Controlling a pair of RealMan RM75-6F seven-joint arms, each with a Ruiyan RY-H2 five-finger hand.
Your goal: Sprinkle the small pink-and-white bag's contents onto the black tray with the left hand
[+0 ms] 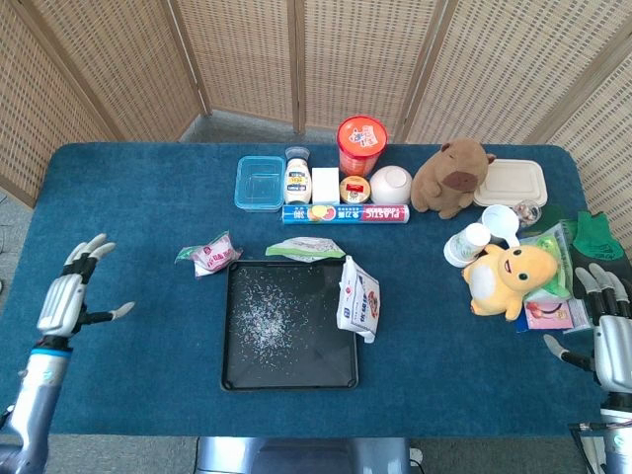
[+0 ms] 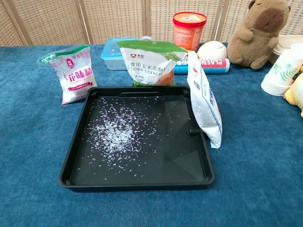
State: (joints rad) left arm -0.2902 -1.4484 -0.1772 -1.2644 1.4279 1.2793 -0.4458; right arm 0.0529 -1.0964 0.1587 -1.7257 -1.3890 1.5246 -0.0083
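The small pink-and-white bag (image 1: pixel 209 256) (image 2: pixel 75 74) stands just off the black tray's far left corner. The black tray (image 1: pixel 242 375) (image 2: pixel 189 168) lies mid-table with white grains scattered over its left half. My left hand (image 1: pixel 75 292) hovers open over the table's left side, well left of the bag, fingers spread and holding nothing. My right hand (image 1: pixel 609 334) stays open at the table's right edge. Neither hand shows in the chest view.
A corn starch bag (image 2: pixel 150 61) leans at the tray's far edge; a white bag (image 2: pixel 204 101) stands on its right rim. Containers, a foil box (image 1: pixel 346 213), a capybara plush (image 1: pixel 450 176), cups (image 1: pixel 466 244) and a yellow plush (image 1: pixel 513 276) crowd the back and right.
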